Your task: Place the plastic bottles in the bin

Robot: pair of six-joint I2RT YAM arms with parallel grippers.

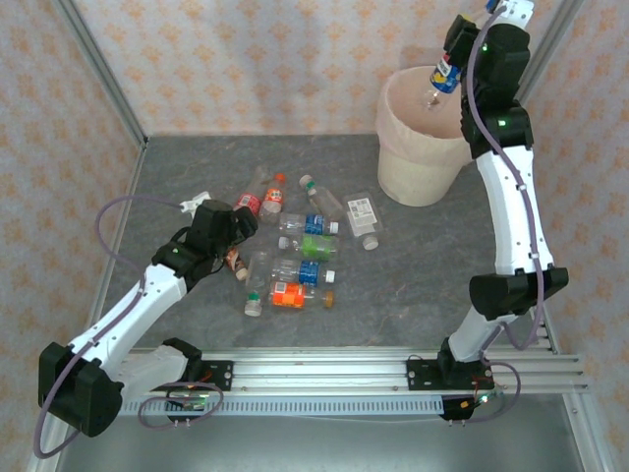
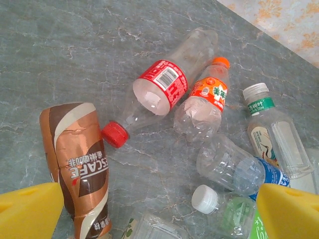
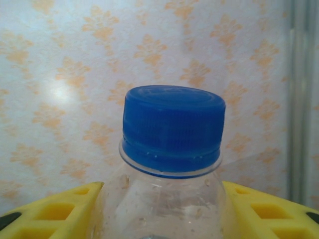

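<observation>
High over the bin (image 1: 423, 147), a cream bucket with a pink liner, my right gripper (image 1: 452, 64) is shut on a clear bottle (image 1: 439, 85) with a blue label. In the right wrist view that bottle's blue cap (image 3: 172, 127) stands up between the yellow fingers (image 3: 50, 214) of my right gripper (image 3: 162, 211). My left gripper (image 1: 241, 224) hangs open over the pile of plastic bottles (image 1: 295, 265). Beneath the left gripper (image 2: 159, 214) lie a brown coffee bottle (image 2: 77, 159), a red-labelled bottle (image 2: 159, 84), an orange-labelled one (image 2: 207, 94) and a white-capped green one (image 2: 224, 209).
Several more bottles lie spread across the grey marbled tabletop (image 1: 413, 265), among them a green-labelled one (image 2: 271, 134) and a blue-labelled one (image 2: 234, 167). Patterned walls close the back and both sides. A metal rail (image 1: 324, 369) runs along the near edge.
</observation>
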